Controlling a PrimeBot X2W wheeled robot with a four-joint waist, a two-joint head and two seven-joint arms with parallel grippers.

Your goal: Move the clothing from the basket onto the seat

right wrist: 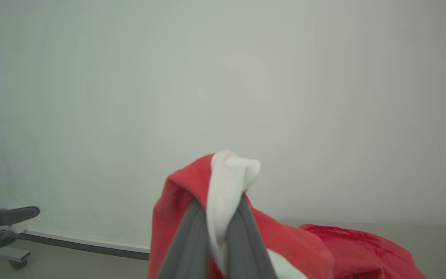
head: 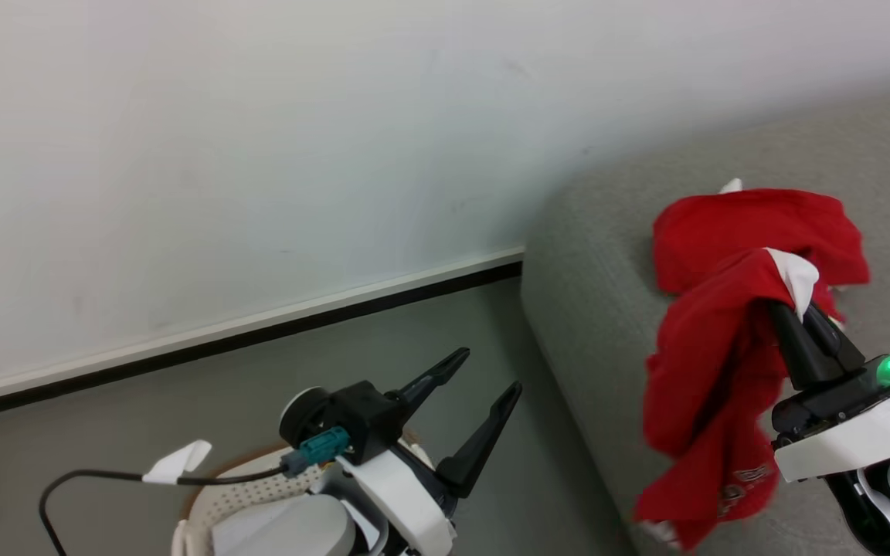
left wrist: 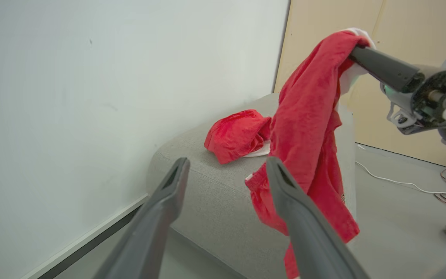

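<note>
Now right pincer grips clothing over seat; left pincer agape; basket in head view.

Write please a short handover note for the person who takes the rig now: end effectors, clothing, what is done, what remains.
Left end effector: open, empty, by the basket.
Right end effector: shut on a red garment by its white trim, hanging over the seat edge.
Done: another red garment lies on the seat.
Left: lay down the held garment and release; check the basket, its inside is hidden.
</note>
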